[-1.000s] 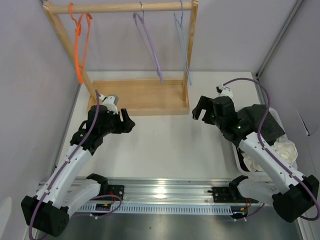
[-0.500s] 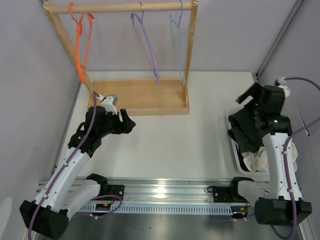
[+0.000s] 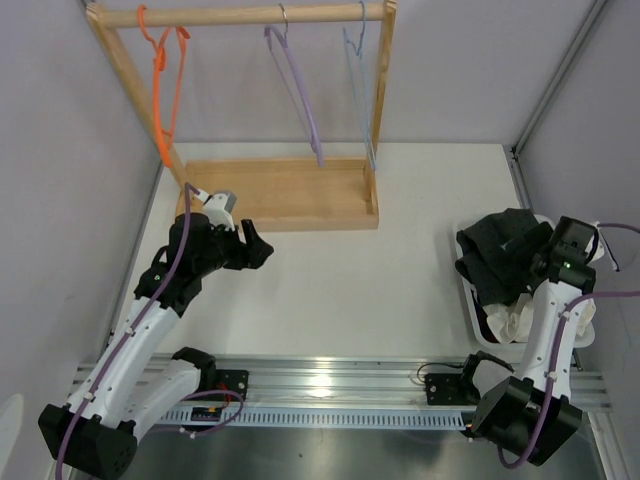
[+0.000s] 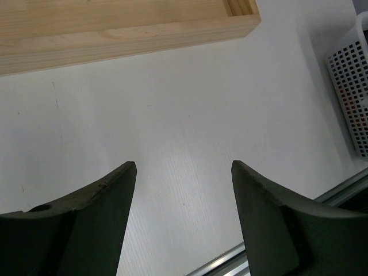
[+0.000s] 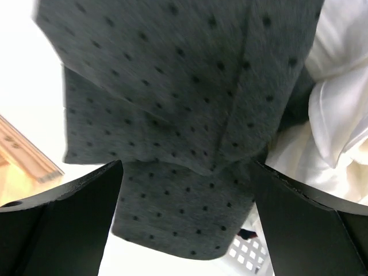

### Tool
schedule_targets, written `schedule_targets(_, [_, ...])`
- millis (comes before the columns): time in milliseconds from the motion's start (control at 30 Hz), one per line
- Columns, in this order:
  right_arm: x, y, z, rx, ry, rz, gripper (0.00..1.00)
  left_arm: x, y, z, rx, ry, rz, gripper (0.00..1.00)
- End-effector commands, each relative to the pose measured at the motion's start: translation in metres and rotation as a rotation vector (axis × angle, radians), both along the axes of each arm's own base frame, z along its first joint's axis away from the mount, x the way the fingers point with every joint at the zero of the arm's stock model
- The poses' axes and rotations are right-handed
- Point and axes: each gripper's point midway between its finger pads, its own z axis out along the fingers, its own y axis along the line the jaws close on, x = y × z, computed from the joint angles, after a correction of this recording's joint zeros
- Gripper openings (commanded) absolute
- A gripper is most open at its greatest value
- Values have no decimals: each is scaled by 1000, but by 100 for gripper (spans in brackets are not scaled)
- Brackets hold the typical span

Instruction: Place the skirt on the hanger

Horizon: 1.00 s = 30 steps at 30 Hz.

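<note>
Moved: right gripper (image 5: 187, 172) now lower, over the skirt (image 3: 495, 262), jaws wide.
Skirt: heaped in white basket (image 3: 470, 312), beside white cloth (image 5: 339, 115).
Hanger (image 3: 361, 95): hanging on wooden rack (image 3: 280, 192), well apart.
Left gripper (image 4: 184, 167): wide, above table (image 3: 350, 270).

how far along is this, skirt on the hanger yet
Nothing looks done yet. The dark grey dotted fabric skirt lies over the white perforated basket, and the thin light-blue wire hanger hangs on the wooden rack. In hand: the right tool is open, facing the skirt without gripping it; the left tool is open above the table. Left: grasp the skirt, fetch the hanger, put the skirt on it.
</note>
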Motion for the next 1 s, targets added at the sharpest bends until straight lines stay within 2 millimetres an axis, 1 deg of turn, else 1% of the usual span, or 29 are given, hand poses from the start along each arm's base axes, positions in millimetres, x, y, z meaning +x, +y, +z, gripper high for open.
schedule_targets(0, [-6,6,-8,14,-4,19,99,-2,-3,9,-15,-38,-22,73])
schedule_targets(33, [-8,6,-11,12,4,18,99,-2,-3,8,-15,-35,-23,73])
schedule_targets(67, [-12,7,-18,15,24,16,99,-3,-3,9,-15,-38,-22,73])
schedule_targets(167, [-15,7,-24,12,39,13,99,-4,-3,9,-15,-38,-20,74])
schedule_targets(233, [-14,6,-25,8,35,10,98,-3,-3,10,-16,-41,-20,74])
schedule_targets(267, [-15,1,-28,-2,53,-19,97,-3,-3,10,-17,-41,-21,74])
schedule_targets(367, [-10,-2,-33,7,51,-27,95,-4,-3,10,-18,-40,-24,74])
schedule_targets(533, [0,-5,-38,17,32,-35,84,-5,-3,12,-22,-48,-23,74])
schedule_targets(633, [4,-7,-42,21,33,-42,83,-5,-4,12,-24,-48,-27,74])
schedule_targets(667, [6,-7,-43,23,32,-42,79,-5,-4,13,-25,-52,-27,74])
schedule_targets(733, [9,-8,-45,28,31,-42,75,-5,-4,13,-26,-50,-29,74])
schedule_targets(767, [11,-8,-44,30,23,-37,69,-5,-4,12,-26,-48,-28,74])
schedule_targets(833, [15,-9,-42,26,6,-40,61,-6,-4,13,-28,-49,-31,74])
schedule_targets(867, [17,-10,-40,24,-1,-41,49,-6,-5,12,-27,-47,-33,74])
schedule_targets(900, [17,-11,-40,24,0,-41,43,-6,-5,12,-28,-48,-32,74])
schedule_targets(933, [18,-11,-40,29,5,-41,34,-6,-5,12,-28,-46,-32,74])
schedule_targets(967, [20,-11,-32,24,-8,-40,19,-5,-5,13,-29,-49,-32,74])
